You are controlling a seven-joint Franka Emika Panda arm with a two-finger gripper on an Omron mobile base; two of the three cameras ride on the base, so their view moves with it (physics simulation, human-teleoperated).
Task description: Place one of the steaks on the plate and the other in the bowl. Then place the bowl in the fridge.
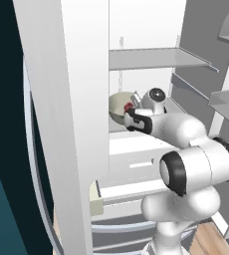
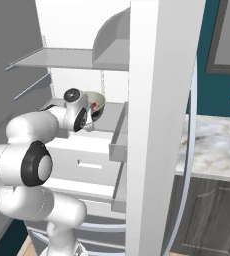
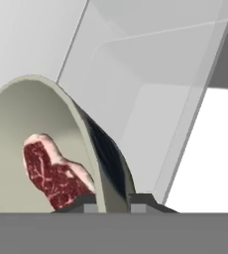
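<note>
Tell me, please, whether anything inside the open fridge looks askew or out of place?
Nothing stands out. The bowl is inside the fridge with the steak in it, and the gripper pinches its rim.

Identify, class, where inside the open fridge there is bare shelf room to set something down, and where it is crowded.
Free: the upper shelf is bare across its visible width. Crowded: the shelf below, where the bowl with a steak sits, the tool pinching its rim, and the arm fills the space in front.
</note>
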